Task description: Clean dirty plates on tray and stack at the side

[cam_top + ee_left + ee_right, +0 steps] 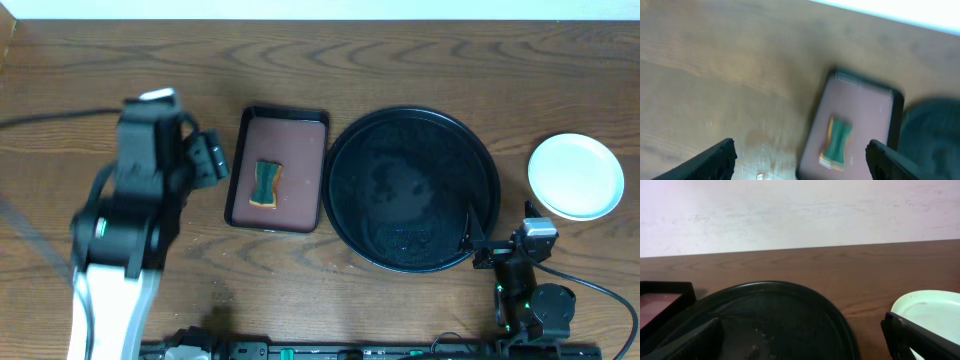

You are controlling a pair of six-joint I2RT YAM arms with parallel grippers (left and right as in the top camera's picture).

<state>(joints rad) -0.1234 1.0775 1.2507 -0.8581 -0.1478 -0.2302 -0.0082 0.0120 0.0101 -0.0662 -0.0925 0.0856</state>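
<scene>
My left gripper (800, 152) and right gripper (801, 330) gape wide, holding nothing. Glossy round black tray (412, 190); smooth pale round plate (575, 176) at its 3 o'clock.

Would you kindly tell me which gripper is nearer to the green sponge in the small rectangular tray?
Left. The left gripper hovers just left of the sponge, beside its small tray. The right gripper sits far to the right, at the round black tray's near-right rim.

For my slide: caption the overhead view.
Sponge in small rectangular tray; round black tray holds no plates; pale plate beside it at right.
</scene>
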